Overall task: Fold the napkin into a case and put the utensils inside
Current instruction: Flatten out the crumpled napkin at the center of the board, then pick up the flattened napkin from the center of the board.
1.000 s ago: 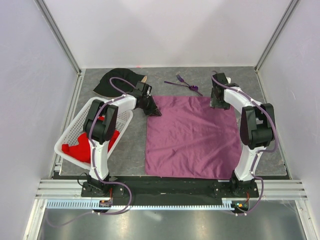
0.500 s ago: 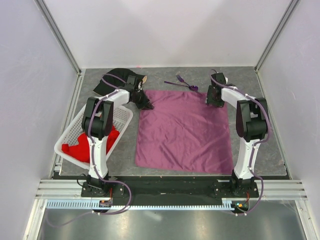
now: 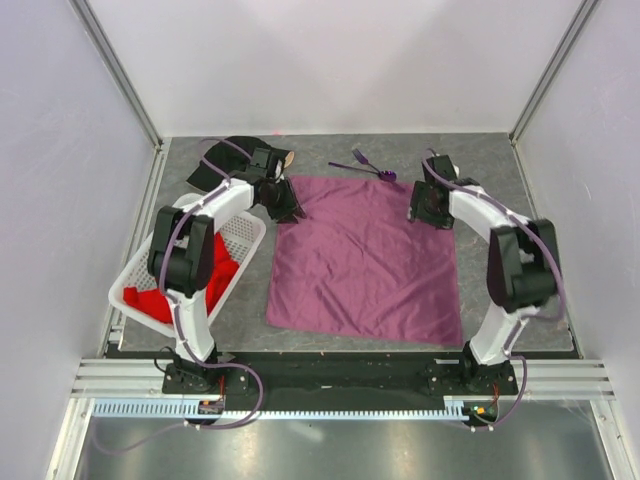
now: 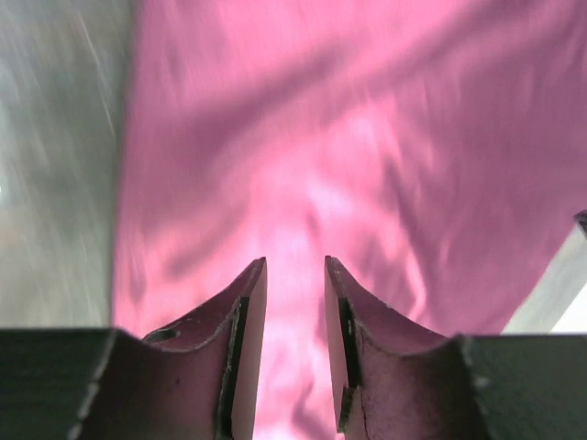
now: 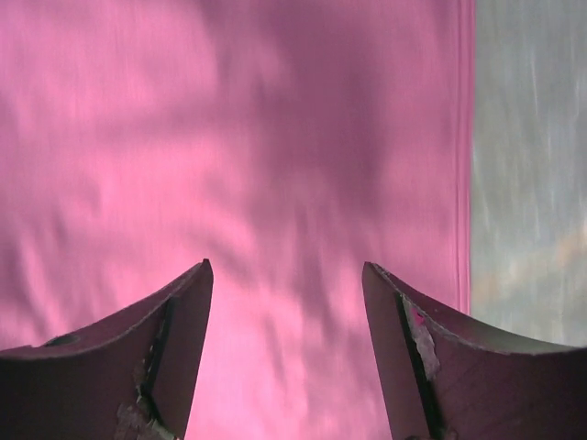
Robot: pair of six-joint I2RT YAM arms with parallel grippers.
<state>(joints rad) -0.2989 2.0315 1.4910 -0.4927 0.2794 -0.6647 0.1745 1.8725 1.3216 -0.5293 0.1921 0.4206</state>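
The plum-purple napkin (image 3: 365, 262) lies spread flat in the middle of the table, slightly skewed. My left gripper (image 3: 289, 210) hovers over its far left corner, and in the left wrist view the gripper (image 4: 294, 268) is open by a narrow gap with only napkin (image 4: 367, 137) below. My right gripper (image 3: 424, 212) is over the far right corner. In the right wrist view it (image 5: 286, 268) stands wide open above the napkin (image 5: 229, 137), whose right edge runs beside it. The purple utensils (image 3: 366, 165) lie on the table just beyond the napkin's far edge.
A white lattice basket (image 3: 243, 232) holding a red cloth (image 3: 145, 300) sits at the left, under my left arm. A black cap (image 3: 222, 160) lies at the far left corner. Grey table (image 5: 532, 183) shows right of the napkin. Walls enclose the table.
The napkin has slid left and now lies flat. Both grippers have opened and let go of its far corners; the right one has drawn back slightly.
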